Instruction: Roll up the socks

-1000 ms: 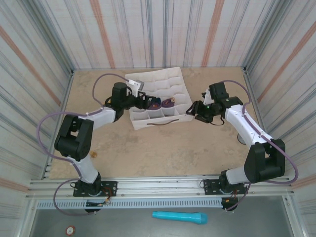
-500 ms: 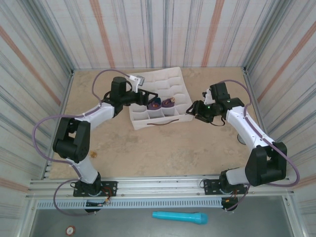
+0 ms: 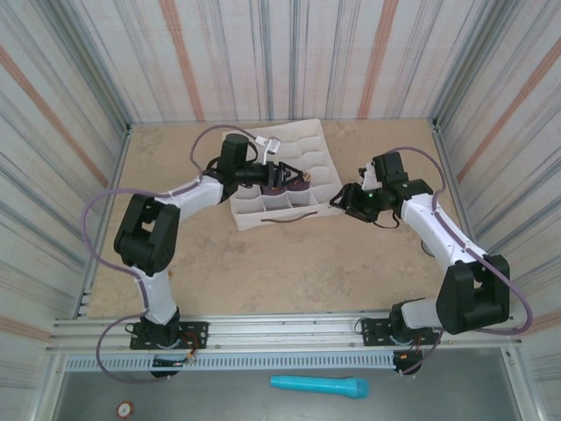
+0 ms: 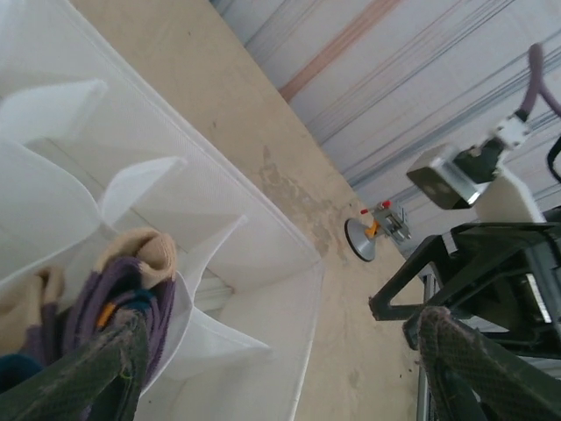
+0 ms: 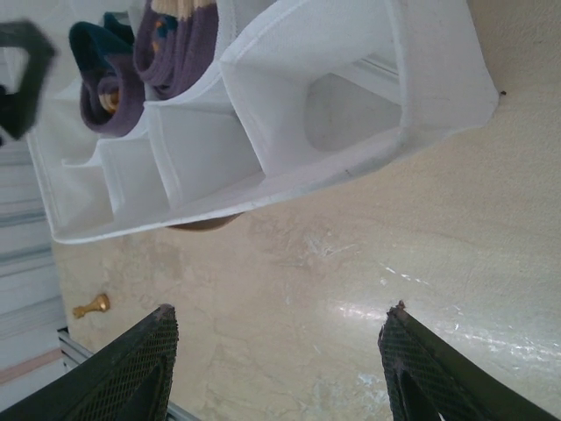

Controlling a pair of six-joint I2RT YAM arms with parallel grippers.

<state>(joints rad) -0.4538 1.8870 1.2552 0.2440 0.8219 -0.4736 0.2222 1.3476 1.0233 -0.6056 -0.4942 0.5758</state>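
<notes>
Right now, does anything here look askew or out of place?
The organizer sits skewed on the table. A small gold piece lies loose on the table, and a teal object lies off it, past the near edge. The socks sit tucked in compartments.

We've got the organizer [image 3: 298,145] on the table [image 3: 289,263], back of centre. Left sock [image 3: 273,183] and right sock [image 3: 301,181] sit in neighbouring compartments, one row behind its near wall. Left gripper [image 3: 282,172] hangs over them. Right gripper [image 3: 342,200] is just off the organizer's near right corner. A small peg [image 3: 166,274] lies near left, well apart.
</notes>
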